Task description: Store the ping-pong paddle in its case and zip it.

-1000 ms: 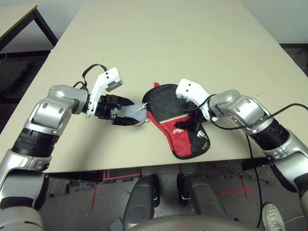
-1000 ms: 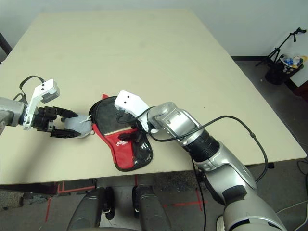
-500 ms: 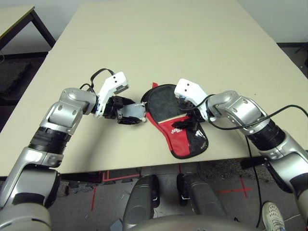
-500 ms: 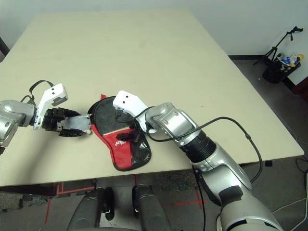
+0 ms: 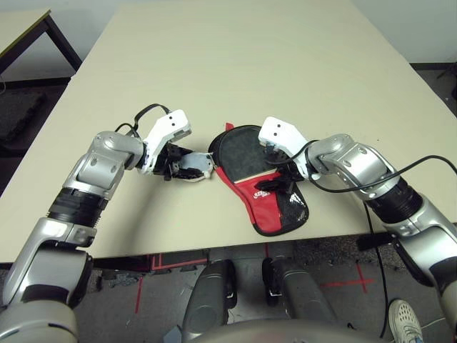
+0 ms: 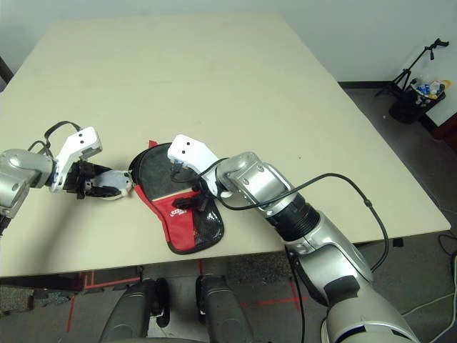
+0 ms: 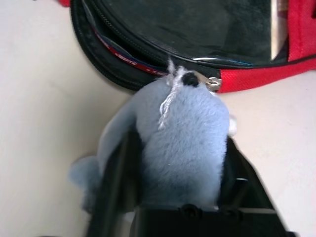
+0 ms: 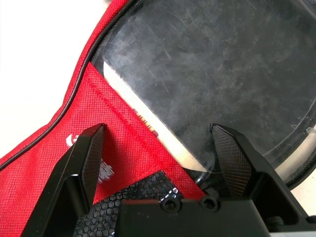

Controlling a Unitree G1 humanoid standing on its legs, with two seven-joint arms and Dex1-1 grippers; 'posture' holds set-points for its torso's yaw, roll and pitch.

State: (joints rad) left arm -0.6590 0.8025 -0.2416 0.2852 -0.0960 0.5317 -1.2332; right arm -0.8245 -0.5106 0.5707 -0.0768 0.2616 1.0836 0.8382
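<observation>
On the worktop (image 5: 235,78) paddle (image 5: 246,151) sits inside case (image 5: 275,207) | zip undone | left claw (image 7: 173,197) clenched on fuzzy zip pull (image 7: 180,133) | right claw (image 8: 163,153) spread wide, pressing case

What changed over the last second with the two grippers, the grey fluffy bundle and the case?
The left gripper moved in toward the case and closed on the grey fluffy bundle at its zip end. The right gripper stayed open over the case; the ping-pong paddle stayed inside.

The right gripper (image 8: 160,155) hung with its jaws spread wide over the ping-pong paddle (image 8: 207,79), which sat inside the red case (image 8: 74,113).
</observation>
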